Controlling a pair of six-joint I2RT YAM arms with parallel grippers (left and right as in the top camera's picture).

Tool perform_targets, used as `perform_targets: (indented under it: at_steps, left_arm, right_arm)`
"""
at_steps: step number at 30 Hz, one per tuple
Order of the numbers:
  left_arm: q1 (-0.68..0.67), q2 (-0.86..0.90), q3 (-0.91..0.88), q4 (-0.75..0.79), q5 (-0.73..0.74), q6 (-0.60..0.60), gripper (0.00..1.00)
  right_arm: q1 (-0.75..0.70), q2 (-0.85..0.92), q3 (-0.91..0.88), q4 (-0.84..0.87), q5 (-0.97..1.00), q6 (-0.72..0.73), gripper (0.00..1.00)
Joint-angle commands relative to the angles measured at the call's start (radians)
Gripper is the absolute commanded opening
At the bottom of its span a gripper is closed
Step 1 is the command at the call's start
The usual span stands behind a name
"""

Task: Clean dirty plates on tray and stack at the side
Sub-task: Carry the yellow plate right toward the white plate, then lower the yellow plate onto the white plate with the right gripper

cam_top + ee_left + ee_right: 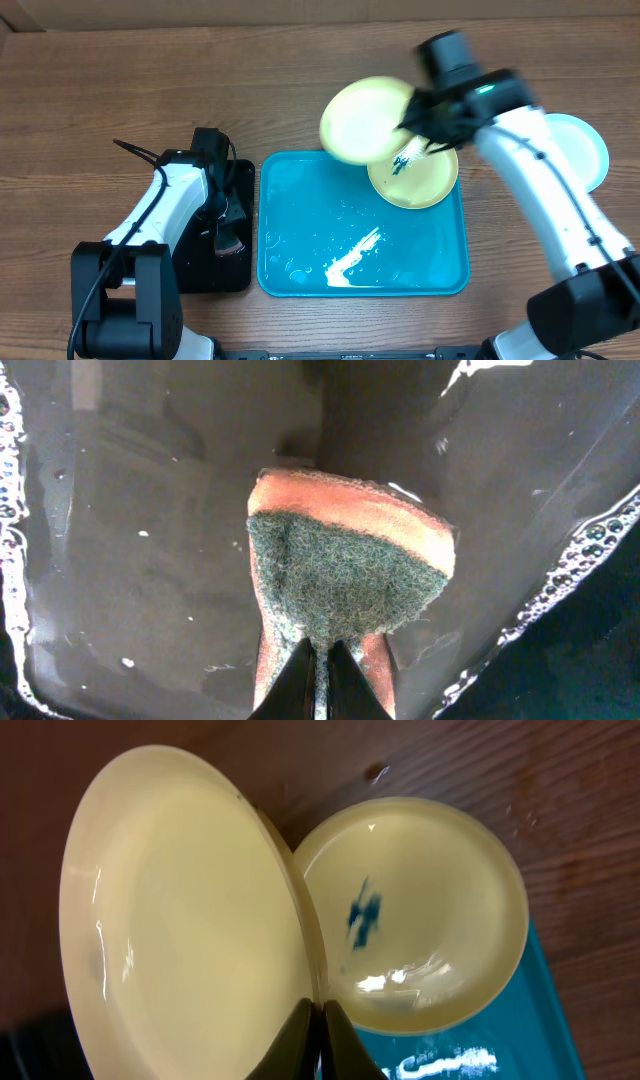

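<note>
On the left side of the table (pixel 90 90), we see the left gripper (pixel 320 660) lowered over the small black tray (pixel 240 275), its two fingers pinched together on the lower edge of a sponge (pixel 345 575). The sponge turns a green scouring face toward the wrist camera, with an orange body behind it. It hangs over the black tray's wet, dark floor, where lines of small bubbles run along the edges; we cannot tell whether it touches the water. Just beside the black tray, to its right, the cyan tray (pixel 300 240) lies flat on the table, with a wet sheen and white glints on its floor. At its far edge the first yellow plate (pixel 360 120) is tilted and held off the surface, partly over the rim and partly over bare wood. The right gripper (pixel 322 1015) clamps this plate by its rim, fingers closed tight on the edge. Just right of it, the second yellow plate (pixel 430 180) lies flat at the cyan tray's far right corner, overlapping the rim, with a dark blue smear (pixel 363 912) near its centre. Farther right, on the table outside the cyan tray, rests the white plate (pixel 585 150), partly hidden behind the right arm (pixel 540 190).
</note>
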State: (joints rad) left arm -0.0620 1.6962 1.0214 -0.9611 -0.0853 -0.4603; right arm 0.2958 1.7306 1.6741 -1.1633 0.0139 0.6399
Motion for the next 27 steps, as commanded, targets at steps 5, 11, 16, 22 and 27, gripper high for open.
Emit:
perform_targets:
  at_steps: [5,11,16,22,27]
  left_arm:
    - [-0.004,-0.019,-0.007,0.0,0.008,0.02,0.04]
    - [-0.004,-0.019,-0.007,0.003,0.008,0.027,0.04]
    - [-0.005,-0.019,-0.007,0.005,0.008,0.028,0.04]
    - [-0.005,-0.019,-0.007,0.0,0.007,0.028,0.04]
    - [-0.005,-0.019,-0.007,0.0,0.007,0.031,0.04]
  right_arm:
    - [-0.356,-0.034,0.028,0.001,-0.151,-0.008,0.04]
    - [-0.613,-0.019,0.027,-0.016,-0.15,-0.043,0.04]
    - [-0.78,0.043,0.027,-0.051,-0.147,-0.042,0.04]
    - [-0.903,0.124,0.027,-0.068,-0.145,-0.035,0.04]
    - [-0.954,0.156,0.027,-0.064,-0.08,-0.02,0.04]
